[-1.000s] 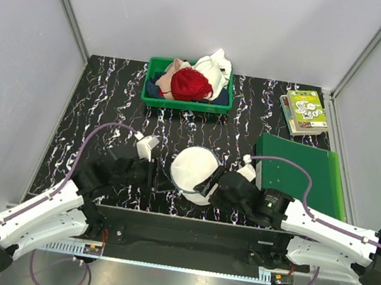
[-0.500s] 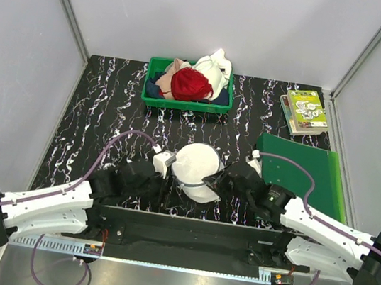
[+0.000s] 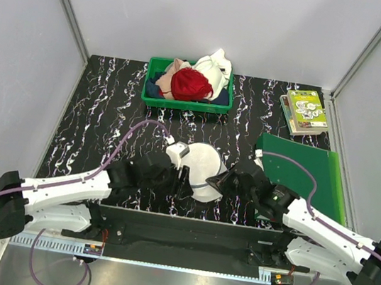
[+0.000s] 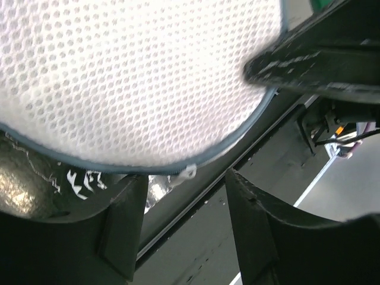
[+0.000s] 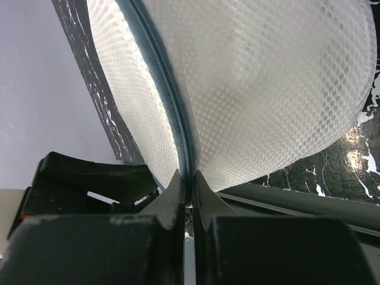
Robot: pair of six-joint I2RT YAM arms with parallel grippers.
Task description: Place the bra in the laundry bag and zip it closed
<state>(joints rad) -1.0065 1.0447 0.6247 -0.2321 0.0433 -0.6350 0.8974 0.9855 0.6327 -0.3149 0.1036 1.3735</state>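
Currently, worktop (image 3: 103, 101): black with white marbling. I see both arms reaching in from its near edge.
Laundry bag (image 3: 205, 166): white mesh dome, close to the near edge and about midway along it, sitting between my two grippers.
Zip (image 5: 169, 89): grey, running round the bag's rim. In the right wrist view it comes straight down into the fingertips and reads as closed along the stretch I can see.
Right gripper (image 5: 189, 181): fingers pressed together with the zip seam pinched between them, at the bag's right-hand near side.
Left gripper (image 4: 185, 181): jaws apart at a middling width and gripping nothing. They sit just under the bag's near-left rim.
White tab (image 4: 187, 172): small and hanging off the rim, right above the gap between the left fingers. I cannot tell whether it touches either of them.
Bra: hidden from me. The mesh shows only white, so I cannot say where it lies.
Green bin (image 3: 185, 104): at the far edge, around the middle, heaped with clothes.
Red garment (image 3: 190, 84): bunched on top of that heap, with pale cloth beside it.
Green board (image 3: 303, 177): flat on the right side of the worktop, just beyond the right arm.
Book (image 3: 305, 111): in the far right corner.
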